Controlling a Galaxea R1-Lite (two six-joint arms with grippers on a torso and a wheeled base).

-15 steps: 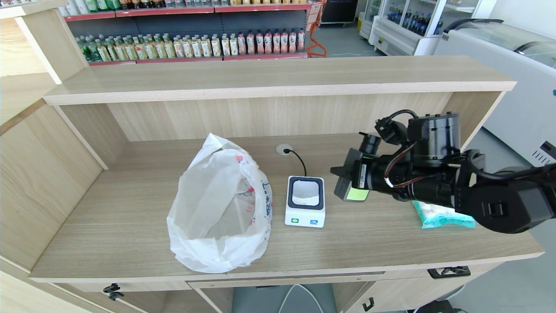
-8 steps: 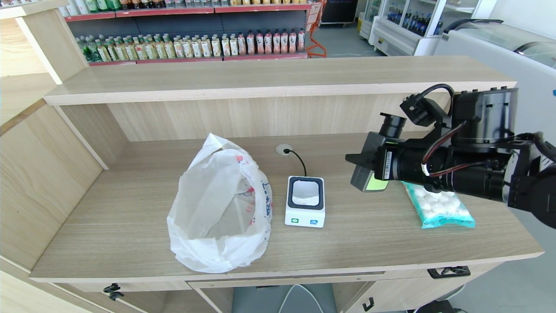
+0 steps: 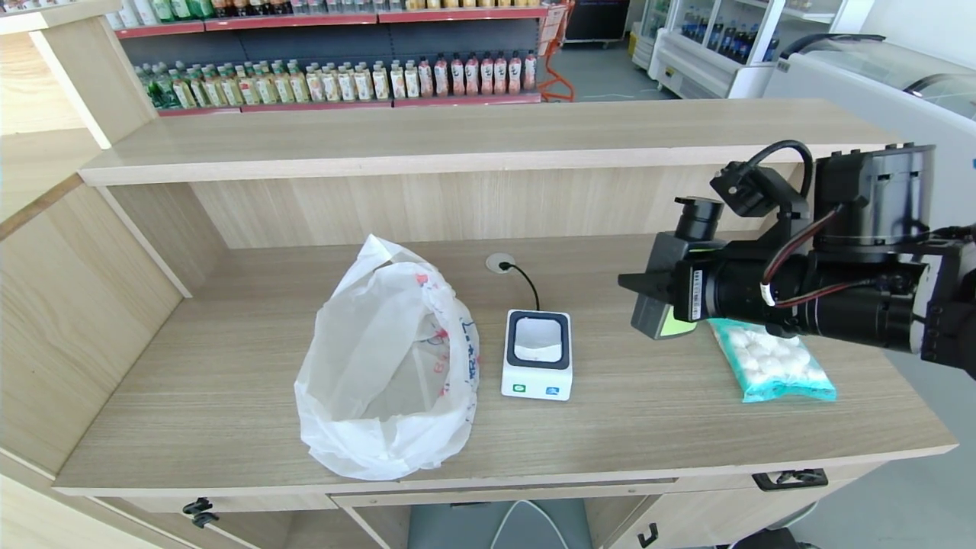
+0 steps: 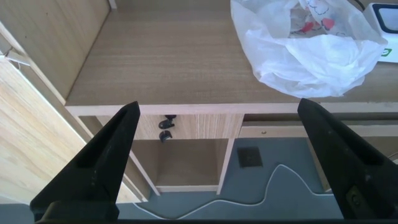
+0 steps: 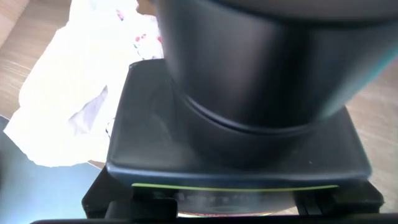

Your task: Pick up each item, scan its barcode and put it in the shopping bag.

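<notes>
Teal packet of white balls (image 3: 772,358), cotton by the look of it: flat on the worktop (image 3: 229,381), well to the right of the scanner (image 3: 537,352), with nothing gripping it.

Right pincer (image 3: 646,299): in the air between scanner and packet, higher than both, tip pointed toward the scanner, arm crossing above the packet's far end. Wide or narrow: cannot tell, with a dark housing blocking the right wrist view.

Scanner: white box with a dark-framed window facing up, flat on the worktop.

White shopping bag (image 3: 389,366): just left of the scanner, close but apart, standing with its mouth open.

Left pincer (image 4: 219,109): spread wide, nothing between. Beyond the bag from the scanner, out past the worktop's front edge.

Black cable (image 3: 524,282): from the scanner's back edge to a round port in the worktop behind it.

Farther behind the scanner, past a raised wooden ledge (image 3: 473,137): shelves of bottles (image 3: 343,80).
</notes>
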